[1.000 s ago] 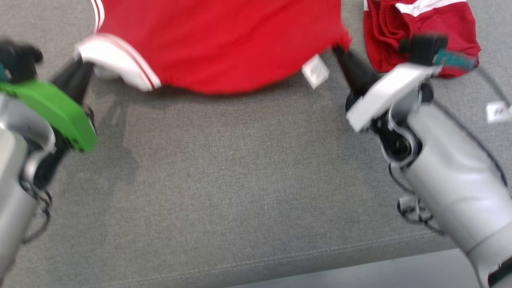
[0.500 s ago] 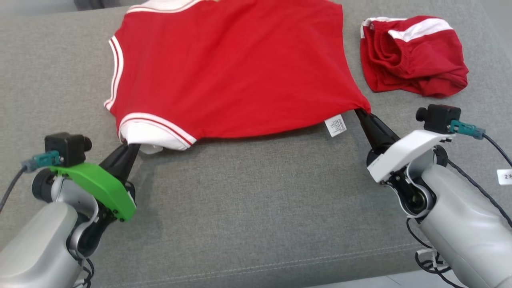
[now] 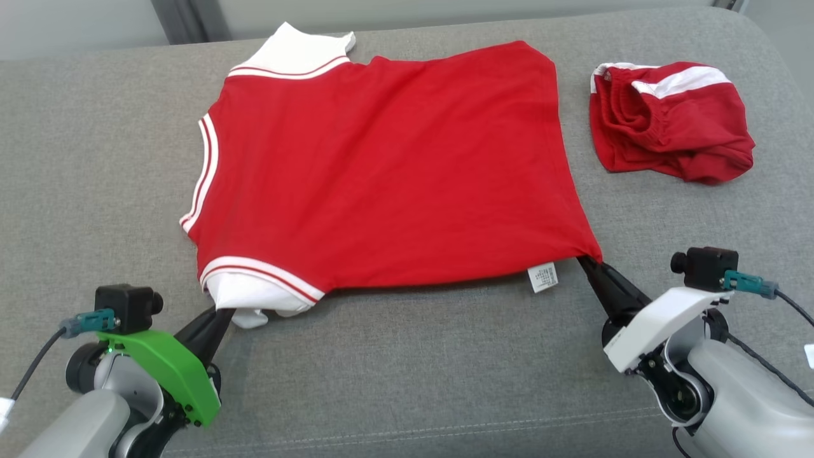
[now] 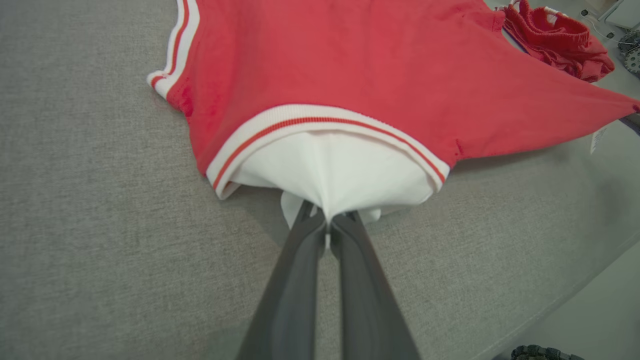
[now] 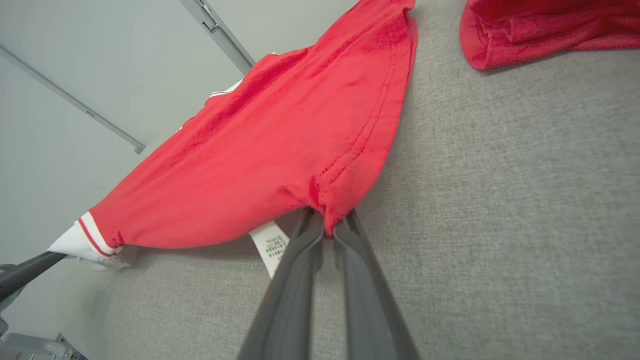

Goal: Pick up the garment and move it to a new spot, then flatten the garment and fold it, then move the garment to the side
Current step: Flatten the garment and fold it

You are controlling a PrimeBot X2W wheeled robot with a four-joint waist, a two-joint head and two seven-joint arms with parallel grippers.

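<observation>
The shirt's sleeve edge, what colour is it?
The cuff is white with a red stripe, clearest in the left wrist view.

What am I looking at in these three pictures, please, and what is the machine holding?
This is a wheeled robot with two arms, each ending in a two-fingered hand. The wide overview comes from a camera on its head, looking down at a grey padded surface. The other two come from cameras on its wrists, each looking out along that arm's hand. On the surface lies a red shirt with white trim, spread fairly flat, and to the robot's right a bundled red garment with a white stripe. The left hand, on the green-covered wrist, is shut on the shirt's white sleeve. The right hand is shut on the shirt's near red corner, next to a small white label.
</observation>
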